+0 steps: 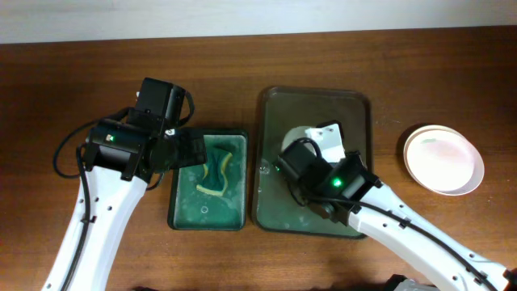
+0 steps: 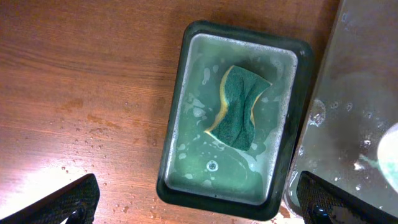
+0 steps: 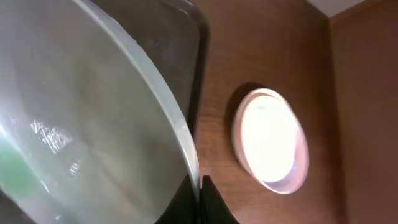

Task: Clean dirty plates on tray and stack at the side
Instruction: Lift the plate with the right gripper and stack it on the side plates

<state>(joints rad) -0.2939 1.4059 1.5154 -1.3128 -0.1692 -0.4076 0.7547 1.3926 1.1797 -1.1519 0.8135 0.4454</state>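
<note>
While the left gripper (image 1: 187,151) hangs over the far left part of the green basin (image 1: 206,226), its jaws are spread wide with nothing in them. In the left wrist view the two black fingers (image 2: 65,202) sit at the bottom corners, and the basin lies between them. Soapy water fills it, and there is the sponge (image 2: 239,109), green with a yellow edge, lying buckled in the middle and touching neither finger.

Over to the right, and here is the action. The right gripper (image 3: 200,199) is down over the tray (image 1: 275,113), which lies just right of the basin, long sides running near to far. Its jaws are clamped on the rim of a white plate (image 3: 93,124), and the wrist camera shows the dark fingertips pinching that edge between them. From overhead only a sliver of this plate shows, on the far half of the tray, with the rest under the wrist. A green smear (image 3: 13,177) shows on the plate's wet face, too blurred to say more. Whether the plate sits flat on the tray or is raised off it, I cannot tell.

Further right, clear of the tray on the brown wooden table (image 1: 81,65), are the stacked plates (image 1: 443,159). They are white and round, and two rims show, one on top of the other.
</note>
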